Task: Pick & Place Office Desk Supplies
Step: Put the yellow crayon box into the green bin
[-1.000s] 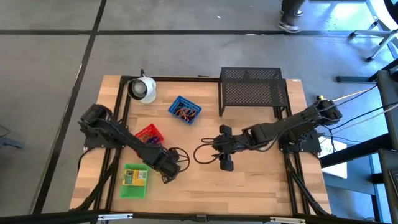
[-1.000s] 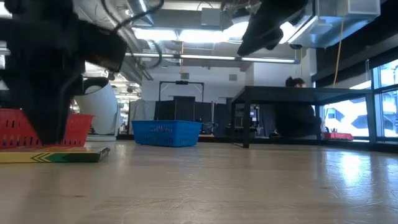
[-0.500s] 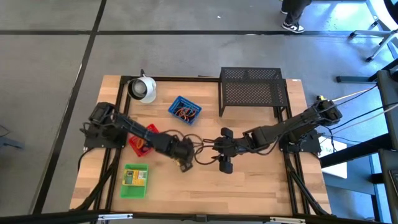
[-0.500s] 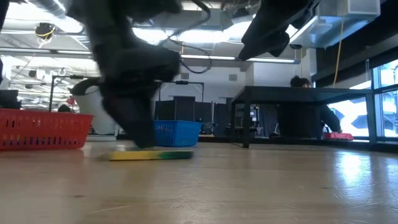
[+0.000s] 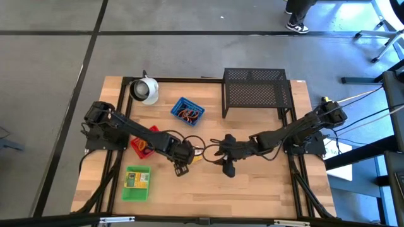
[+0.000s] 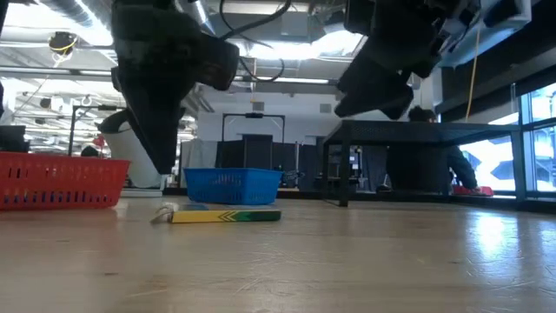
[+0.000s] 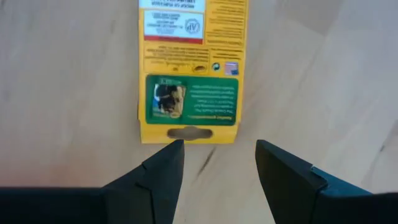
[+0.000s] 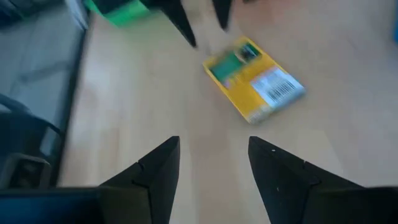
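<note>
A yellow-green box [image 7: 190, 68] lies flat on the wooden desk [image 5: 265, 189], just ahead of the left gripper [image 7: 217, 163], whose jaws are spread and empty. The right gripper [image 8: 211, 163], jaws also spread and empty, hovers near the box from the opposite side, not touching it.

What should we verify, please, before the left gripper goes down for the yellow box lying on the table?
1. Left gripper open: ok, fingers apart, nothing between them.
2. Yellow box lying flat on the table: ok, low view shows it flat.
3. Box lined up with the left gripper: ok, its near end sits just ahead of the gap.
4. Right gripper clear of the box: ok; it is open and hovers close by.
5. Green tray has room: cannot tell; one box already lies in it.
</note>
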You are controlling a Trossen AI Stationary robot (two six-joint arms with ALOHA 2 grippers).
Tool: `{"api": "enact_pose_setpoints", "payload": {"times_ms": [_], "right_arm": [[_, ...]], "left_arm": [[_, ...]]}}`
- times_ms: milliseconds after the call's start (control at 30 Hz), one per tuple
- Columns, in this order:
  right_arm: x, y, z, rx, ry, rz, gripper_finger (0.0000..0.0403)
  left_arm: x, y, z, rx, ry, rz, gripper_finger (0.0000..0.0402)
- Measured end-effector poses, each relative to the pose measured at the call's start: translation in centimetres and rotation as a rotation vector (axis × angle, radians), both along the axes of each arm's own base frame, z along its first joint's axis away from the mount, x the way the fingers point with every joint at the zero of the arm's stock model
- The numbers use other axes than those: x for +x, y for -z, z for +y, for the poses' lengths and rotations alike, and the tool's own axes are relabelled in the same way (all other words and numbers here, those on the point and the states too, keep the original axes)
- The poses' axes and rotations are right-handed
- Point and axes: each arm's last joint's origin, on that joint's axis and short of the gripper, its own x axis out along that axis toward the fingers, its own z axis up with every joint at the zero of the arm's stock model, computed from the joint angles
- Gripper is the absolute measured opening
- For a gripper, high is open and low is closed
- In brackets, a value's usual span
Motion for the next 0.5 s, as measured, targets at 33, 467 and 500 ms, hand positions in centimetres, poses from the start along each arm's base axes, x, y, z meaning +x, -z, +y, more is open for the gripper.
{"api": "enact_pose_setpoints", "payload": {"times_ms": [33,467,500], "right_arm": [[0.0,0.3,0.0,0.021,0.004,-0.035,0.0194],[2.2,7.2,1.1,0.217,0.005,-0.024,0.0194],[2.3,7.7,1.1,0.215,0.007,-0.017,0.0194]], "left_arm": [[0.0,0.0,0.1,0.006,0.022,-0.001,0.0194],[-0.3,1.4,3.9,-0.027,0.008,0.079,0.0193],[-0.2,1.4,4.1,-0.038,0.021,0.079,0.0193]]}}
